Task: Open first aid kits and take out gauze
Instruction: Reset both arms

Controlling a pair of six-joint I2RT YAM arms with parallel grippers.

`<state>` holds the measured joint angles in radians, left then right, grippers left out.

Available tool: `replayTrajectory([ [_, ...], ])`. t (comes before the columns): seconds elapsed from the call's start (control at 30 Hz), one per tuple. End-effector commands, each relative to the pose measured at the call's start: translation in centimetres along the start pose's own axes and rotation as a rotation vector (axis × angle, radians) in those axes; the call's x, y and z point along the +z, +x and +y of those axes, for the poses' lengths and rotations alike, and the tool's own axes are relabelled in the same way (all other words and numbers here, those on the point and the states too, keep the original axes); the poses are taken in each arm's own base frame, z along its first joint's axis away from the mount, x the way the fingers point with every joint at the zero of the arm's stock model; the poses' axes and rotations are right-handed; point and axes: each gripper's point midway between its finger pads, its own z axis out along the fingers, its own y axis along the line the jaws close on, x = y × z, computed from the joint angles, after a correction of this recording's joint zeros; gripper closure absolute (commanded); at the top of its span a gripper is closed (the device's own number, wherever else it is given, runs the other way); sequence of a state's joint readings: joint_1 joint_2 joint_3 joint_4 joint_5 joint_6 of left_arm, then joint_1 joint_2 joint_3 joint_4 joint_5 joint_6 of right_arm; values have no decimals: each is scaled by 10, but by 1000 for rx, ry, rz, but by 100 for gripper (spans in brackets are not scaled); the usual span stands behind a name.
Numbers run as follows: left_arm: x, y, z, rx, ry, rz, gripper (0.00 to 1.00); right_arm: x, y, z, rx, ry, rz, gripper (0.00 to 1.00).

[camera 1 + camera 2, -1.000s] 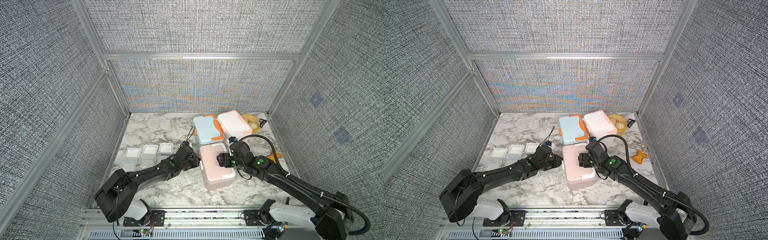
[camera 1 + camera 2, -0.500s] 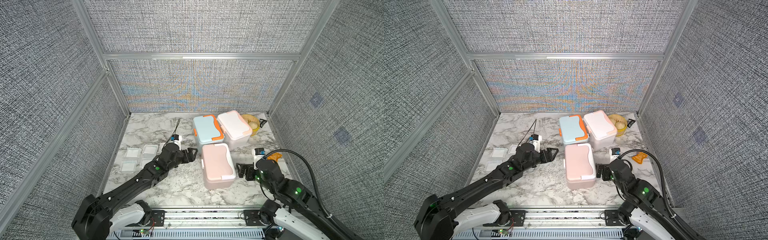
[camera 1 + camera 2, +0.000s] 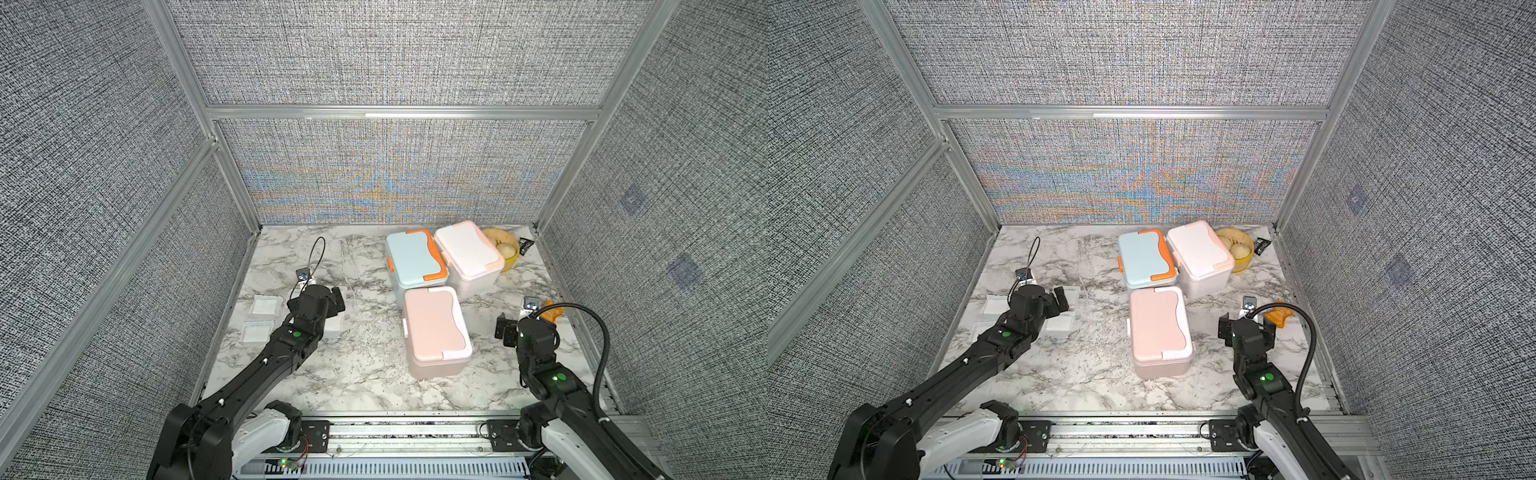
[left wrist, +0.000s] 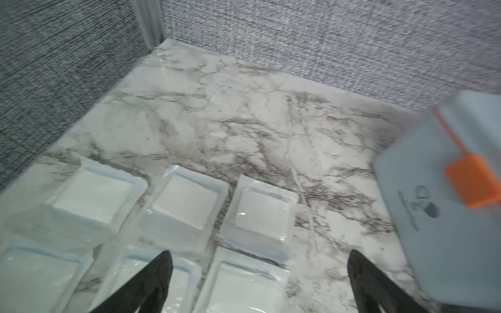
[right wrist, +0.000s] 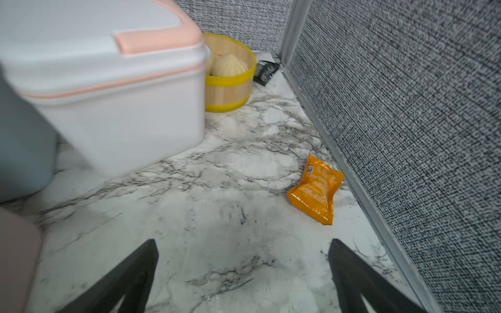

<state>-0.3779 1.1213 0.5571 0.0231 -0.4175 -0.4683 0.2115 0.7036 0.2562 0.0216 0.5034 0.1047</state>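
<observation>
Three first aid kits stand with lids down at the back right: a pink kit (image 3: 434, 328), a light blue kit with orange trim (image 3: 415, 259) and a white kit with peach trim (image 3: 469, 253). Several gauze pads (image 4: 187, 203) in clear wrappers lie in rows at the left (image 3: 266, 306). My left gripper (image 4: 259, 256) hangs open over the nearest pads, holding nothing; in a top view it (image 3: 334, 301) covers part of them. To the right of the pink kit my right gripper (image 5: 242, 244) is open over bare marble (image 3: 1246, 326).
A round yellow basket with buns (image 3: 505, 245) sits to the right of the white kit, with a small black packet (image 3: 524, 246) in the back right corner. An orange wrapper (image 5: 314, 192) lies by the right wall. Fabric walls with metal rails enclose the marble table (image 3: 365, 374).
Both grippers have left the pink kit. The left one swung left over the gauze pads and opened; the right one drew back to the right and opened wider.
</observation>
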Motion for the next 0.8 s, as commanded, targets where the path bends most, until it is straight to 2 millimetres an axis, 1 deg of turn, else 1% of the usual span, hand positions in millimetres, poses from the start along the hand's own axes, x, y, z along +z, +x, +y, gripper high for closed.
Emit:
replayTrajectory([
  [0.0, 17, -9, 18, 23, -49, -52, 0, 25, -10, 4, 131, -54, -64, 1],
  [0.03, 24, -6, 27, -23, -53, -40, 0, 33, -8, 2, 150, -48, -64, 1],
  [0.1, 37, -1, 31, -82, -3, -33, 0, 44, -11, 2, 146, -50, -21, 1],
  [0.13, 43, 1, 33, -113, 16, -34, 0, 49, -14, 0, 155, -42, -40, 1],
  [0.2, 53, 2, 27, -118, 60, -23, 0, 60, -16, -3, 176, -34, -29, 1],
  [0.27, 57, -2, 18, -95, 97, -3, 0, 68, -20, -3, 191, -51, -45, 1],
  [0.33, 52, -11, 11, -77, 114, 34, 0, 76, -26, -2, 209, -77, -80, 1],
  [0.43, 36, -24, 18, -34, 70, 41, 0, 80, -33, 13, 195, -168, -161, 1],
  [0.47, 29, -27, 23, -12, 49, 41, 0, 83, -31, 16, 191, -175, -178, 1],
  [0.53, 19, -28, 40, 28, -25, -1, 0, 86, -31, 21, 179, -199, -215, 1],
  [0.57, 16, -31, 46, 45, -44, -39, 0, 86, -30, 24, 165, -208, -210, 1],
  [0.63, 11, -36, 52, 116, -61, -124, 0, 90, -26, 37, 120, -260, -156, 1],
  [0.7, 8, -32, 59, 167, -88, -152, 0, 96, -23, 51, 73, -301, -156, 1],
  [0.73, 8, -27, 64, 179, -107, -177, 0, 97, -26, 58, 59, -319, -184, 1],
  [0.77, 11, -18, 66, 202, -100, -191, 0, 98, -25, 60, 41, -316, -170, 1],
])
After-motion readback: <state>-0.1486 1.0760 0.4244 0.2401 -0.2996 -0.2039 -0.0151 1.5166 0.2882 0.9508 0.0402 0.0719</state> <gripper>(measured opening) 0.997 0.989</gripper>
